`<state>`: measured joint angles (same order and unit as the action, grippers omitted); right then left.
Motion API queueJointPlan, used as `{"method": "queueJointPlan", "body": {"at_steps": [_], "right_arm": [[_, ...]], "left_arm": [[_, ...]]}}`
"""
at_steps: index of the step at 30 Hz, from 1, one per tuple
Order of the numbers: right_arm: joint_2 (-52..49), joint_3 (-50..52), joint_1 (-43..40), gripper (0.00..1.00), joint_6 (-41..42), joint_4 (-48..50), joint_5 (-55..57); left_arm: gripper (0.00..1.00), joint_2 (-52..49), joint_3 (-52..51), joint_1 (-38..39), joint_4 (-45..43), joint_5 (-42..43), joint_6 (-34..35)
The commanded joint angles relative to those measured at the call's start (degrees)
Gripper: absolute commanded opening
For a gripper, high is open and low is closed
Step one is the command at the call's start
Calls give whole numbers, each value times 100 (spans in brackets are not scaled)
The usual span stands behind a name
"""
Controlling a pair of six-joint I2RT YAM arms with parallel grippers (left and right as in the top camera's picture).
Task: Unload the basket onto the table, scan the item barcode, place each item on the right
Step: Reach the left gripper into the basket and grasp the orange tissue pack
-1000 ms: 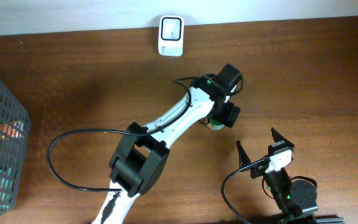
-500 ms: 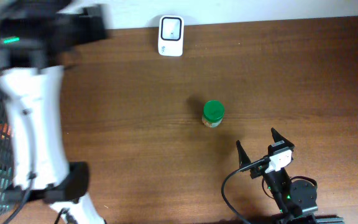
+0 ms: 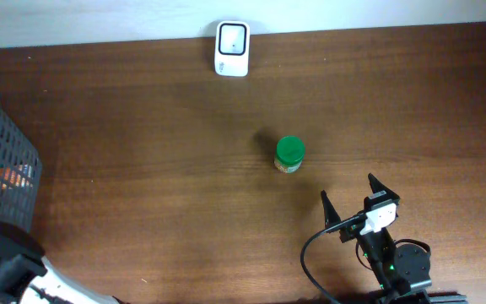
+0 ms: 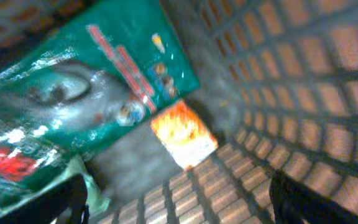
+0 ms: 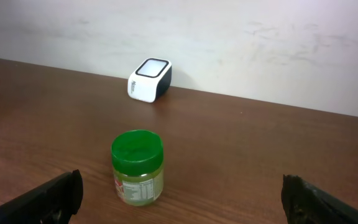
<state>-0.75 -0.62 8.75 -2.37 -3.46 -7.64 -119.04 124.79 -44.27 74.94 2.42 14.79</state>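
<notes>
Mid-table in overhead view, green-lidded jar point(image 3: 289, 154) stands upright w/ open room all round; scanner point(image 3: 232, 37) at far edge; right claw point(image 3: 348, 187) apart, near jar. Left wrist: left claw point(image 4: 179, 186) apart at basket point(image 4: 303, 81), over green packet point(image 4: 73, 93), prob. soft, slippery; mesh walls close. Right wrist: jar looks rigid, light; grip sides below lid.

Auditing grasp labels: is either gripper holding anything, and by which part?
Nothing is held. The right gripper is open and empty, short of the green-lidded jar standing free. The left gripper is open over the packets in the basket.
</notes>
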Motion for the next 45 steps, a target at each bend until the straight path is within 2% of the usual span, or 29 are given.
{"method": "queueJointPlan", "body": {"at_steps": [1,5,10,15,16,17,19,22,23,29,31,34,37,41,45], "right_arm": [[33,31,-24,98,-20,-26,-55],[33,31,-24,98,-20,-26,-55],[33,31,-24,98,-20,-26,-55],[33,31,-24,98,-20,-26,-57],[33,31,-24,99,-20,-26,-55],[33,31,-24,98,-20,-26,-55],[33,31,-24,99,-20,-26,-55],[33,31,-24,98,-20,-26,-55],[33,31,-24,98,-20,-26,-55],[33,31,-24,98,-20,-26,-55],[33,31,-24,98,-20,-26,-55],[33,31,-24,98,-20,-26,-55],[33,31,-24,98,-17,-26,-55],[33,31,-24,98,-20,-26,-57],[33,31,-24,99,-20,-26,-55]], "left_arm": [[89,-11,-1384,-15,-905,127,256],[85,-61,-2662,-7,-2363,131,256],[84,-581,-2732,0,-2623,411,254],[72,-706,-2900,177,-2695,422,249],[67,-706,-2914,212,-2693,420,249],[58,-706,-2914,264,-2691,417,229],[22,-704,-2905,275,-2671,424,229],[16,-671,-2566,247,-2249,415,221],[10,-647,-2391,243,-2111,415,160],[9,181,-450,243,-1010,380,7],[8,734,415,293,-538,387,-11],[7,1502,931,590,-42,442,-26],[8,2240,940,1362,140,382,-160],[9,2243,741,2903,678,380,-160],[10,1906,-551,4688,426,374,-164]]}}
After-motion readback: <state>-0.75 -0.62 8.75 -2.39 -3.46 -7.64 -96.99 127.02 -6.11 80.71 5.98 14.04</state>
